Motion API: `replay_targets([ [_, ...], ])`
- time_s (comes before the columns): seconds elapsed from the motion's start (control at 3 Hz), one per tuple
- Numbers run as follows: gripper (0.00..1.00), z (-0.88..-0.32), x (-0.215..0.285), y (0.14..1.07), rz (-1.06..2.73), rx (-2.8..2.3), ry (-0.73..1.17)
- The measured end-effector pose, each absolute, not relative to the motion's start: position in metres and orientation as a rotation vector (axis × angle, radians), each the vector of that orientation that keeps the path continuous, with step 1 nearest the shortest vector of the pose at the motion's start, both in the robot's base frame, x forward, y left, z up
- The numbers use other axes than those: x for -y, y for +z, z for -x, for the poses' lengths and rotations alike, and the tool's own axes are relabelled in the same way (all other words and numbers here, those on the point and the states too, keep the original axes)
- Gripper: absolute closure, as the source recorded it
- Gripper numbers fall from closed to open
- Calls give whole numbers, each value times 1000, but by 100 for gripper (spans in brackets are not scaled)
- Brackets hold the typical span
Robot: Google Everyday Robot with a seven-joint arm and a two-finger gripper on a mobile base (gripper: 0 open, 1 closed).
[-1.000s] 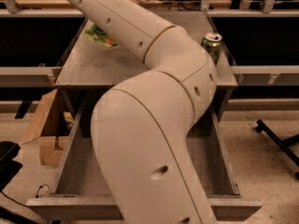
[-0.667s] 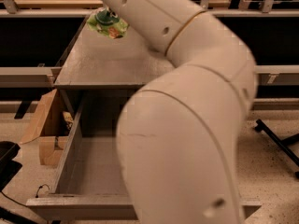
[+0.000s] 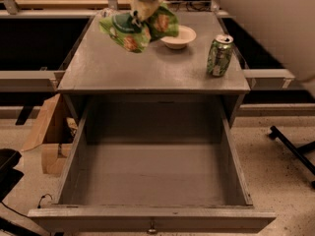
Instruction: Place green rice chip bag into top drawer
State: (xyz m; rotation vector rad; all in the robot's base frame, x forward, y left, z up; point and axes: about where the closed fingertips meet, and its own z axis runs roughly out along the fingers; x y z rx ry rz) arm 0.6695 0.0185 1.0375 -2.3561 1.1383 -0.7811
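Top drawer: the top drawer (image 3: pixel 152 178) is standing pulled all the way out below the table, a wide, deep grey box with a flat front panel and a small metal pull at the near edge; its floor is lying bare.
Green rice chip bag: the green rice chip bag (image 3: pixel 139 28) is hanging crumpled and glossy above the rear-left part of the grey table (image 3: pixel 147 70), not over the drawer. It is showing a dark green oval with white lettering and orange-tan chip pictures.
Change since 0.7 s ago: the arm (image 3: pixel 266 18), which was filling the middle of the view and covering much of the drawer, is now sitting at the upper right edge. The whole drawer is showing, and the bag is hanging a little further right than before.
Gripper: the gripper (image 3: pixel 141 14) is sitting at the top of the view above the table's rear, pinching the bag's top fold tight and touching nothing else.
Soda can: 1 green soda can (image 3: pixel 219 55) is standing upright on the table's right side.
Bowl: 1 white bowl (image 3: pixel 179 36) is sitting just behind and right of the bag.
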Motion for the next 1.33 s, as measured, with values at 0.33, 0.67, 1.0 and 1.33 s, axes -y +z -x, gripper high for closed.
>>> replay_targets([
  [0.33,100,-602,0,1006,2164,-1269,-537],
  [0.67,100,-562,22,951,2085,-1368,-366],
  [1.0,100,-519,38,877,2046,-1473,-180],
  [1.33,100,-487,39,794,2062,-1536,4],
])
